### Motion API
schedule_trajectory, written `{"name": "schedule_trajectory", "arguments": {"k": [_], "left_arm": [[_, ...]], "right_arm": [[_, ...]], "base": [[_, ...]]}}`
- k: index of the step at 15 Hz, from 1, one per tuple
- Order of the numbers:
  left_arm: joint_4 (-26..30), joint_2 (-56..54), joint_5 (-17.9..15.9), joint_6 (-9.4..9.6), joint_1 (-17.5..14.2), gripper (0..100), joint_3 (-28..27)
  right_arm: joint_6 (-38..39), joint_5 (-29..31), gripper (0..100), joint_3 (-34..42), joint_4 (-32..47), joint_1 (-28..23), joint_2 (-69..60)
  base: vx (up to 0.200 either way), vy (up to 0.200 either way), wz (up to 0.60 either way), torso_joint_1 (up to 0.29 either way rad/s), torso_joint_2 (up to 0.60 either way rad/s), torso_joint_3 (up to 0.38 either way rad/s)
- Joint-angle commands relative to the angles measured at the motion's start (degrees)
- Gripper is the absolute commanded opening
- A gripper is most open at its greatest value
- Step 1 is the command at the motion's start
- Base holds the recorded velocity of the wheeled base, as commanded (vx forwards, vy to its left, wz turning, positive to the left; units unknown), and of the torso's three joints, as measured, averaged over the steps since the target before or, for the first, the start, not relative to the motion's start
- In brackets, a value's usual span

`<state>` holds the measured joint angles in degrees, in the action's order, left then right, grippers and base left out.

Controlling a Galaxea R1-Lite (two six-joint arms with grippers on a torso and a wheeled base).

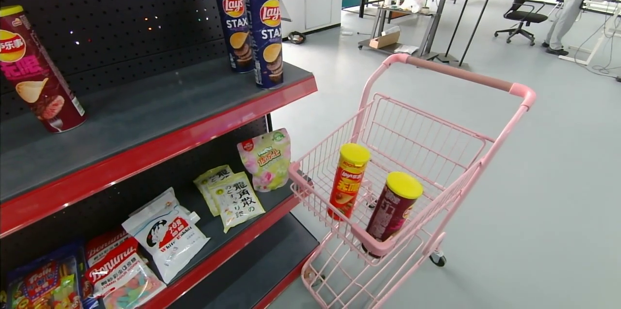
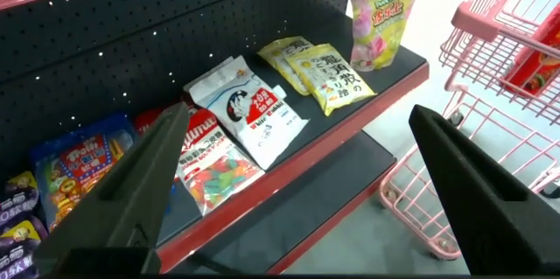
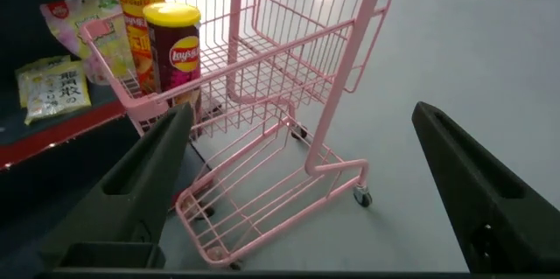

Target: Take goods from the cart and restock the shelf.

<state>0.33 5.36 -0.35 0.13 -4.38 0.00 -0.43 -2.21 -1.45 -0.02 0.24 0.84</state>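
A pink cart (image 1: 495, 141) stands to the right of the shelf. In its basket stand a red chip can (image 1: 348, 181) and a maroon chip can (image 1: 393, 207), both with yellow lids. On the top shelf (image 1: 160, 110) a maroon can (image 1: 36, 71) stands at the left and two dark blue cans (image 1: 254, 32) at the right end. My left gripper (image 2: 293, 191) is open before the lower shelf (image 2: 385, 95) of snack bags. My right gripper (image 3: 297, 191) is open over the floor beside the cart (image 3: 289, 78), whose two cans (image 3: 162, 43) stand beyond it.
Snack bags (image 1: 167, 231) lie along the lower shelf, with a pale green pouch (image 1: 267, 158) leaning at its right end. Open grey floor (image 1: 548, 192) stretches right of the cart. Stands, an office chair (image 1: 521, 13) and desks are far behind.
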Motion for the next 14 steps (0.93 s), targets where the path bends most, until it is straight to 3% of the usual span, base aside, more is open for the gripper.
{"name": "schedule_trajectory", "arguments": {"k": [1,2,4,5,8,10,14], "left_arm": [[0.0,0.0,0.0,0.04,0.0,100,0.0],[0.0,0.0,0.0,0.04,0.0,100,0.0],[0.0,0.0,0.0,0.04,0.0,100,0.0],[0.0,0.0,0.0,0.04,0.0,100,0.0],[0.0,0.1,-0.1,0.04,0.1,100,0.0],[0.0,0.1,-0.1,0.04,0.1,100,0.0],[0.0,0.0,-0.1,0.13,0.0,100,0.0]], "right_arm": [[16.1,-3.0,100,-22.8,-0.2,1.5,25.2],[16.0,-5.1,100,-29.0,-0.2,2.8,33.8],[10.0,-5.9,100,-28.5,-5.1,4.3,48.1],[10.8,-6.1,100,-25.7,-11.7,5.1,56.0],[11.6,-10.1,100,-14.8,-40.9,11.2,78.2],[9.7,-12.0,100,-13.2,-52.5,11.7,91.0],[9.0,-12.7,100,-16.7,-60.7,13.5,104.2]], "base": [[0.000,0.000,0.00,0.000,0.00,0.000],[0.000,0.000,0.00,0.000,0.00,0.000],[0.000,0.000,0.00,0.000,0.00,0.000],[0.000,0.000,0.00,0.000,0.00,0.000],[0.000,0.000,0.00,0.000,0.00,0.000],[0.000,0.000,0.00,0.000,0.00,0.000],[0.000,0.000,0.00,0.000,0.00,0.000]]}}
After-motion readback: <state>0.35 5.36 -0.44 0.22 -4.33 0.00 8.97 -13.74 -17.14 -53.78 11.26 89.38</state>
